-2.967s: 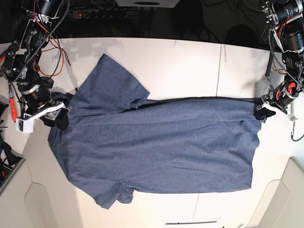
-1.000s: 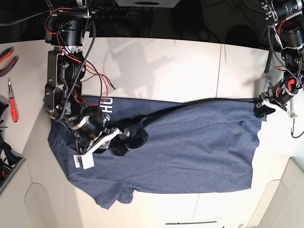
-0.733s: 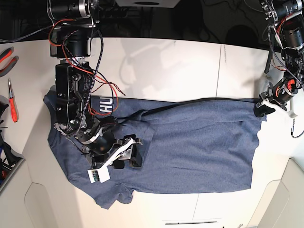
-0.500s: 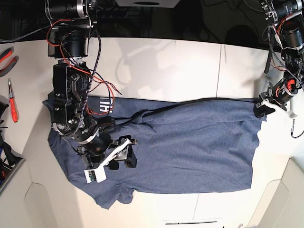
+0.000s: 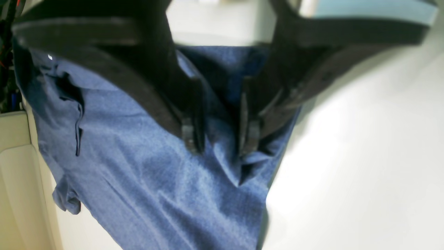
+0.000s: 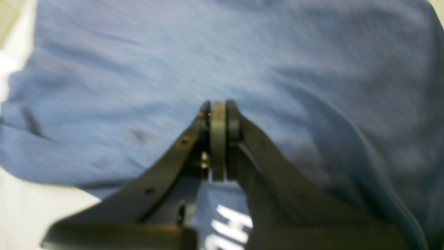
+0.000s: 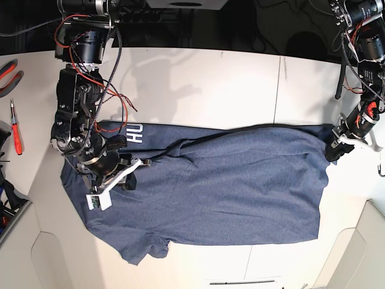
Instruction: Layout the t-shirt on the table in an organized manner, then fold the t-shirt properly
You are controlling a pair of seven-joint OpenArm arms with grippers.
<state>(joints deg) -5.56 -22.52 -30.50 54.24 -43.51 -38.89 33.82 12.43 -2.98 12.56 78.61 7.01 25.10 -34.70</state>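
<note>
Base view, overhead: large heathered navy-blue short-sleeved t-shirt (image 7: 222,180) lies spread on the wide off-white matte worktop (image 7: 228,84), collar end toward view left, hem toward view right. Top edge is folded over, showing white block lettering (image 7: 134,133) near the left end. One sleeve (image 7: 141,248) sticks out at the near edge. Bare worktop lies beyond the far edge of the shirt; less room at the near edge and at both ends.

Right hand (image 7: 127,174) (view left) sits over the shirt below the lettering; wrist view shows its jaws closed together, w/ no cloth seen between the tips (image 6: 218,114). Left hand (image 7: 334,150) (view right) is at the hem corner; wrist view shows a fold of blue cloth between its fingers (image 5: 193,139), jaws partly apart around it.

No containers in view. Red-handled tools (image 7: 14,129) lie off the left end.
</note>
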